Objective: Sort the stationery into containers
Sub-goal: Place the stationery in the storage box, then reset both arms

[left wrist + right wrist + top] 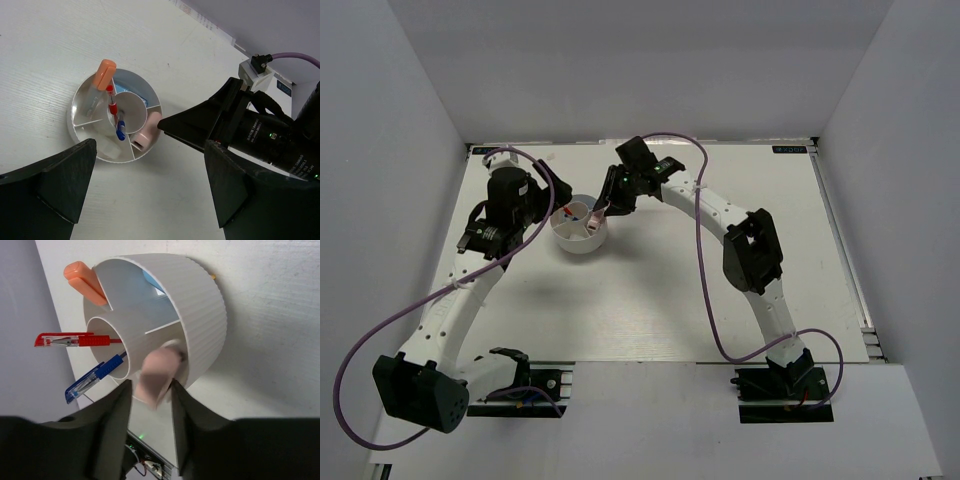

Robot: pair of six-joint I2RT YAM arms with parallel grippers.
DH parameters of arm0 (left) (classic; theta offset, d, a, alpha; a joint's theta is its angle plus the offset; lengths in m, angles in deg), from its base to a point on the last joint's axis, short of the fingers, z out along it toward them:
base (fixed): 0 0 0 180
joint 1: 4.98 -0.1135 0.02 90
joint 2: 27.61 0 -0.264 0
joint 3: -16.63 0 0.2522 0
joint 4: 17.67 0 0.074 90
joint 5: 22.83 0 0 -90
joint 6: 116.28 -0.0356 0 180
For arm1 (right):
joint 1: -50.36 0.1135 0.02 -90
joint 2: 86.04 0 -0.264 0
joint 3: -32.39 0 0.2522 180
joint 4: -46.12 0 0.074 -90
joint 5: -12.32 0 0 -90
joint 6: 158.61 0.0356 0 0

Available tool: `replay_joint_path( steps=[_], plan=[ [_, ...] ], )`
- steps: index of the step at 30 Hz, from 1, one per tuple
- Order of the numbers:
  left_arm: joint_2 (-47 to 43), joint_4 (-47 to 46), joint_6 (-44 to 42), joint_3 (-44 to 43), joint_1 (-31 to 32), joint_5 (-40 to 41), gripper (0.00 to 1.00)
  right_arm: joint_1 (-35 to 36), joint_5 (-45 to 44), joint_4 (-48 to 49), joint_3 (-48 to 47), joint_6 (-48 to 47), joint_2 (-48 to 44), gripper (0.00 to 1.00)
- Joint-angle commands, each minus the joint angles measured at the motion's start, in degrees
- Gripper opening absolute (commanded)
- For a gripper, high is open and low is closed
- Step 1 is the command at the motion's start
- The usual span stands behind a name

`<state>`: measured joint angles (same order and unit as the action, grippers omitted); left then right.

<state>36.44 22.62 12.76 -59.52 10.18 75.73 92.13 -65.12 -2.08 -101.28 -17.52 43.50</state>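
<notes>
Between the fingers of the right pincer (150,390) sits a pale pink rounded block (157,371), being released at the rim of the round white ribbed plastic tub (202,325), over one outer compartment. The block should probably go fully inside the wall as the fingers part, or it may tip out onto the white bench (270,315). A thin red pen (75,340) and a thin blue pen (92,377) stand in the hub. The left pincer (150,145) hovers spread wide above the tub, which stands toward the bench's far-left corner.
</notes>
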Motion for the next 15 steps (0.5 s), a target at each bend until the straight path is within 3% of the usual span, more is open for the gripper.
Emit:
replay_joint_path(
  steps=[1,9,15],
  plan=[
    [-2.0,-0.6,0.42,-0.01,-0.22,-0.03,0.98,0.23,2.03,2.53,-2.6,0.41,-0.95,0.47],
    [-2.0,0.89,-1.07,-2.03,-0.22,-1.17,0.98,-0.21,2.73,3.5,-1.9,-1.16,-4.73,0.52],
    [-1.48,4.32,-11.07,-5.54,-0.22,-5.47,0.98,-3.63,2.74,4.37,0.99,-9.06,-12.44,0.56]
  ],
)
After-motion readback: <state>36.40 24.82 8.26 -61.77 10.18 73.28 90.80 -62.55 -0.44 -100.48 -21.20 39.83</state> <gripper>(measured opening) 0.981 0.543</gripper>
